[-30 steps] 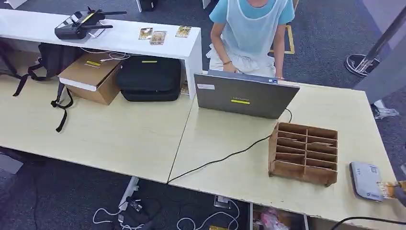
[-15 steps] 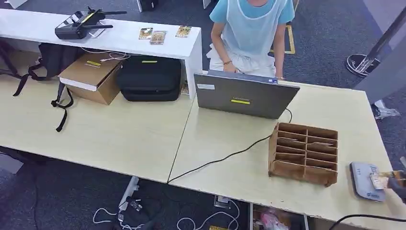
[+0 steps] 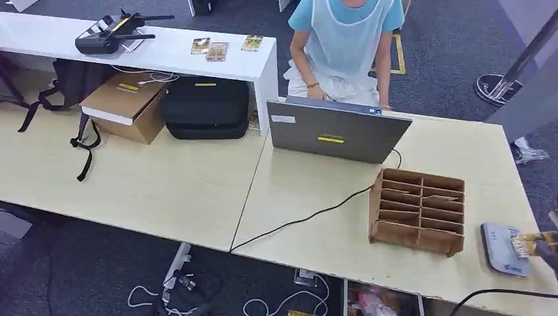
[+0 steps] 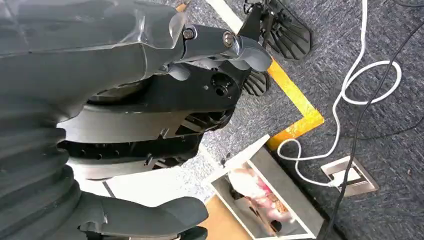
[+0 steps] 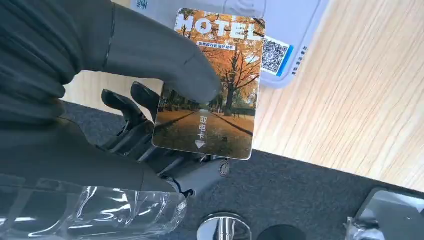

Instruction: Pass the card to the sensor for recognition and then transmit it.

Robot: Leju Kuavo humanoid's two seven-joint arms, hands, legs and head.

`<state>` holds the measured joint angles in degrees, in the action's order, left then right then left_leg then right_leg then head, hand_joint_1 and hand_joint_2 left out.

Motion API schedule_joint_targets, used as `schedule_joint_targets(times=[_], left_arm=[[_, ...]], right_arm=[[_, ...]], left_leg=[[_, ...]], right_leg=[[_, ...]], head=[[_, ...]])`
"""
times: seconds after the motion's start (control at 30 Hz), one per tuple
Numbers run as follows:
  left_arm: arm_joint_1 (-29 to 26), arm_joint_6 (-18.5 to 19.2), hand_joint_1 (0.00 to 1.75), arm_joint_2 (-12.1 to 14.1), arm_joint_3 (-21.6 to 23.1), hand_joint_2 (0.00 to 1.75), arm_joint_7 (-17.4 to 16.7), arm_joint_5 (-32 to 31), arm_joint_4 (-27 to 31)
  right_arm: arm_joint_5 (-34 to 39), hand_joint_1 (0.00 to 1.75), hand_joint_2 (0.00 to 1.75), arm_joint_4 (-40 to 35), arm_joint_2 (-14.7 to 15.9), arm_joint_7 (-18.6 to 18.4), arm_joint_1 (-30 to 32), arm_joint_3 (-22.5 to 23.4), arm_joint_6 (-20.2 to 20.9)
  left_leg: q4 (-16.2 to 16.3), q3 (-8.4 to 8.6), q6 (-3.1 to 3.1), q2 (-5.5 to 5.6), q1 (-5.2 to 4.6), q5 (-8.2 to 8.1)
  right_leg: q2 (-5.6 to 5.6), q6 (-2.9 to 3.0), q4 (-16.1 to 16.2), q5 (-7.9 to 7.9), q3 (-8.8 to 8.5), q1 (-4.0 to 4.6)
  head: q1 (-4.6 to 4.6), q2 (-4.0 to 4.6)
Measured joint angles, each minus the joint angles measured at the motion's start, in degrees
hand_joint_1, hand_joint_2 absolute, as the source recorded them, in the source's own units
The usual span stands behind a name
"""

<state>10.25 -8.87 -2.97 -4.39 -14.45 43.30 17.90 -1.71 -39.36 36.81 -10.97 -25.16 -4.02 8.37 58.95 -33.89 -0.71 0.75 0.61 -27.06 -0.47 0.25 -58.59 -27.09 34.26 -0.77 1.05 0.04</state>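
Grey ribbed wrist cover [image 5: 35,45], dark fingers [image 5: 130,107] (screwed joints)

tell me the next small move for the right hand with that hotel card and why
Probably lower the card flat onto the sensor. The right hand pinches it under the thumb, with only its far edge over the grey reader, so a short drop would likely let it register.

Right hand [image 3: 547,249] at near-right table [image 3: 316,224] edge, pinching card [image 3: 524,243] over grey sensor [image 3: 501,249]. Wooden slotted rack [image 3: 417,210] just left. Laptop [image 3: 337,130] farther back; person [image 3: 345,46] seated behind.
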Motion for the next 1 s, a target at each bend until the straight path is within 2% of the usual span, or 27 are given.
schedule_joint_targets(times=[0.5, 0.7, 0.83, 1.0], left_arm=[[0.74, -0.42, 0.00, 0.33, 2.14, 1.75, -0.02, -0.83, 0.00], [0.74, -0.13, 0.00, 0.83, 2.14, 1.75, 0.00, -0.18, 0.00], [0.61, 0.33, 0.00, 1.16, 2.14, 1.75, 0.00, -0.13, -0.02], [0.44, 0.63, 0.00, 1.60, 2.14, 1.75, 0.00, -0.15, -0.02]], right_arm=[[-3.67, 1.75, 1.75, 1.90, 0.02, -0.98, -1.07, -1.60, 2.21], [-5.11, 1.75, 1.75, 3.63, -1.02, -0.68, -4.61, -3.26, 3.26], [-1.89, 1.75, 1.75, 4.74, -2.47, 1.90, -6.74, -3.48, 4.46], [3.72, 1.75, 1.75, 5.09, -4.55, 7.55, -8.49, -2.69, 4.79]], left_leg=[[0.00, -0.01, 0.00, 0.00, 0.00, 0.00], [0.00, 0.01, 0.00, -0.07, 0.00, 0.01], [0.00, 0.00, -0.01, -0.05, 0.00, 0.01], [-0.01, -0.02, -0.01, -0.06, 0.01, 0.01]], right_leg=[[0.00, 0.00, -0.01, 0.00, -0.02, 0.00], [0.06, 0.02, -0.02, 0.02, -0.02, 0.00], [0.04, 0.02, -0.04, 0.02, -0.01, 0.00], [0.04, 0.02, -0.05, 0.02, 0.00, 0.01]], head=[[0.02, 0.00], [0.02, 0.00], [0.00, 0.00], [0.00, 0.00]])
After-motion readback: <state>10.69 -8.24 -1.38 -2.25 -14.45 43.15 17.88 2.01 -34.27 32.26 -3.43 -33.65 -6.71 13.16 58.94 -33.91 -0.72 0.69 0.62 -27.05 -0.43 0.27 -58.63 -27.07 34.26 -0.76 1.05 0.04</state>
